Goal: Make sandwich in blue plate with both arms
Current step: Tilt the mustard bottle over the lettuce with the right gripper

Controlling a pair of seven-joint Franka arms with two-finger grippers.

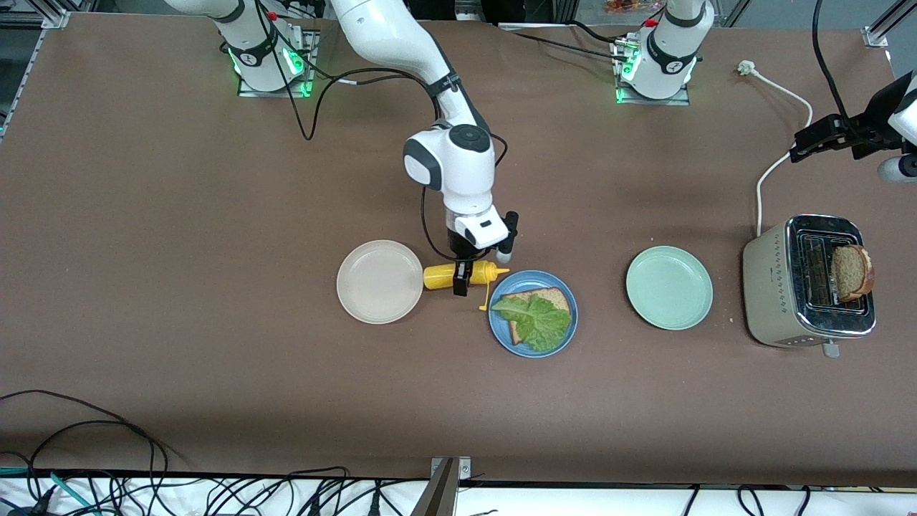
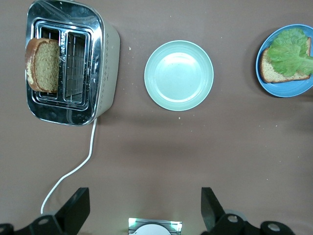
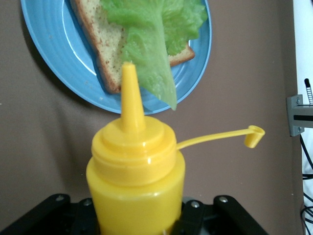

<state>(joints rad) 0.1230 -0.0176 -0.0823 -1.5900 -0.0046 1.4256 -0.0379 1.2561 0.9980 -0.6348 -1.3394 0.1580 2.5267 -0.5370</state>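
Note:
The blue plate point(image 1: 526, 348) holds one toast slice point(image 1: 550, 297) with a green lettuce leaf point(image 1: 536, 321) on top. My right gripper point(image 1: 461, 280) is shut on a yellow squeeze bottle point(image 1: 438, 276) that lies level beside the plate. Its nozzle points at the plate and its cap point(image 3: 254, 136) hangs open. The right wrist view shows the bottle point(image 3: 134, 171), plate point(image 3: 58, 63) and lettuce point(image 3: 151, 29). A second toast slice point(image 1: 851, 272) stands in the toaster point(image 1: 777, 287). My left gripper point(image 1: 802, 149) hangs open and empty above the table by the toaster, seen wide apart in the left wrist view point(image 2: 143, 209).
A pale green plate point(image 1: 669, 287) sits between the blue plate and the toaster. A cream-white plate point(image 1: 380, 281) lies beside the bottle toward the right arm's end. The toaster's white cord point(image 1: 777, 161) runs toward the left arm's base. Black cables point(image 1: 107, 437) trail along the nearest table edge.

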